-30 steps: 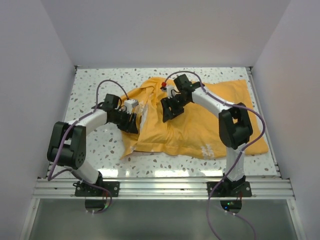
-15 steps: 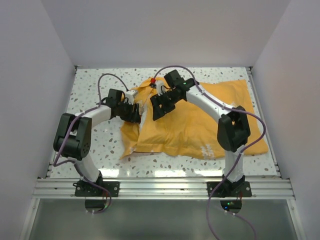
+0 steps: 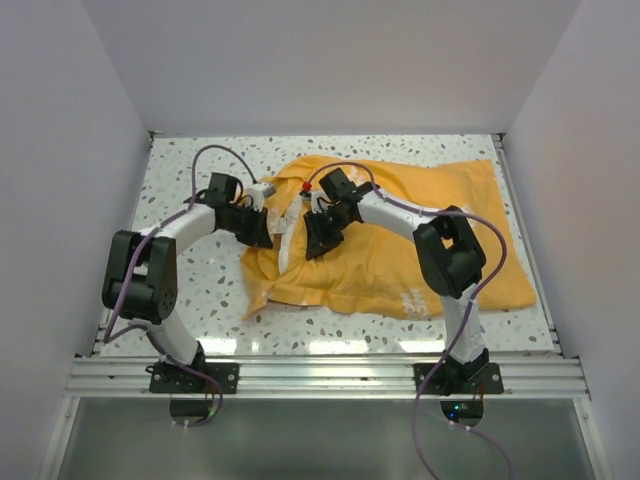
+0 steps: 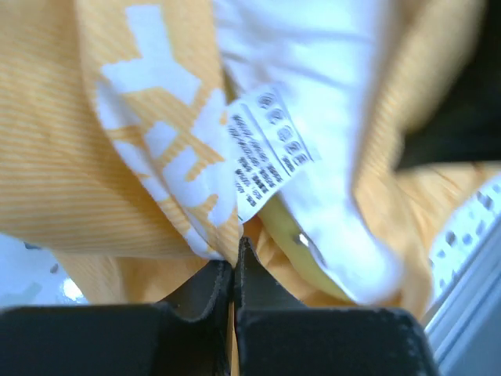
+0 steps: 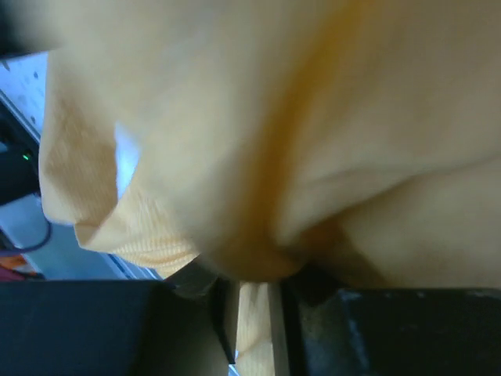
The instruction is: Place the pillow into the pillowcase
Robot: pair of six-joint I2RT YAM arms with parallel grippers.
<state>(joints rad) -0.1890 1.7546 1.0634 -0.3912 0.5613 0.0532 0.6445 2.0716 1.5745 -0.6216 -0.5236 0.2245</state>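
The orange-yellow pillowcase (image 3: pixel 400 250) lies bulging across the speckled table, with the pillow mostly inside it. In the left wrist view the white pillow (image 4: pixel 313 117) shows at the case's mouth, with a care label (image 4: pixel 262 149) and its yellow-green strip (image 4: pixel 286 235). My left gripper (image 3: pixel 262 232) (image 4: pixel 235 254) is shut on the printed hem of the pillowcase (image 4: pixel 141 196) at its left end. My right gripper (image 3: pixel 315 243) (image 5: pixel 254 309) sits just right of it, jaws pinching a fold of the orange pillowcase (image 5: pixel 313 141).
The speckled table (image 3: pixel 190 170) is boxed in by white walls on three sides. An aluminium rail (image 3: pixel 320 375) runs along the near edge by the arm bases. Purple cables loop over both arms.
Both grippers have closed on the pillowcase. The right gripper moved toward the near left, closer to the left gripper. The case's raised far-left hump has dropped lower.
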